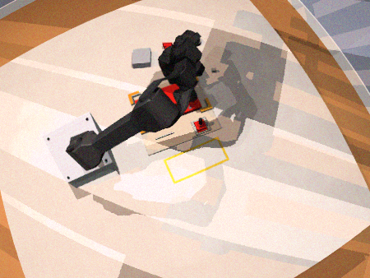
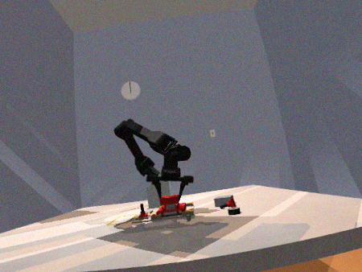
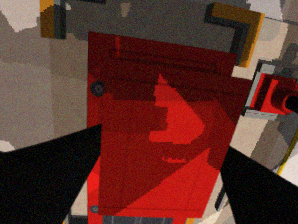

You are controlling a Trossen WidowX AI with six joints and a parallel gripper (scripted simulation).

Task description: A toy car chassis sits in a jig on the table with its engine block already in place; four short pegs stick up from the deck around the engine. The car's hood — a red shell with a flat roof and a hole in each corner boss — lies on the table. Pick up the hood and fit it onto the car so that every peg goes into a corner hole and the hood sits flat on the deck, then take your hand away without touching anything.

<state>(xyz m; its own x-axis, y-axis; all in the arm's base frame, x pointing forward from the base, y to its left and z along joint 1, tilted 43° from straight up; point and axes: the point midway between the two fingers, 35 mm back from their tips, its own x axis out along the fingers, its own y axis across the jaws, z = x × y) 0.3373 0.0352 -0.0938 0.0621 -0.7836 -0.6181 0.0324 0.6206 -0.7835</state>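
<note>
The red hood [image 3: 160,125] [image 1: 169,92] [image 2: 170,199] is held between my fingers, flat side up. My gripper [image 3: 163,141] [image 2: 170,196] is shut on its two long sides and points straight down. The hood hangs level, low over the car chassis [image 2: 170,210] in the jig, whose orange corner brackets [image 1: 133,98] [image 3: 235,15] show around it. Two dark corner holes [image 3: 97,88] show on the hood's left side. The pegs and the engine are hidden under the hood. I cannot tell whether the hood touches the deck.
A red tool with a black knob [image 1: 201,124] [image 3: 272,97] stands on the pale board [image 1: 173,141] beside the jig. A yellow outlined rectangle [image 1: 173,173] lies in front. A grey block [image 1: 141,57] [image 2: 222,200] and a black wheel [image 2: 234,210] lie behind.
</note>
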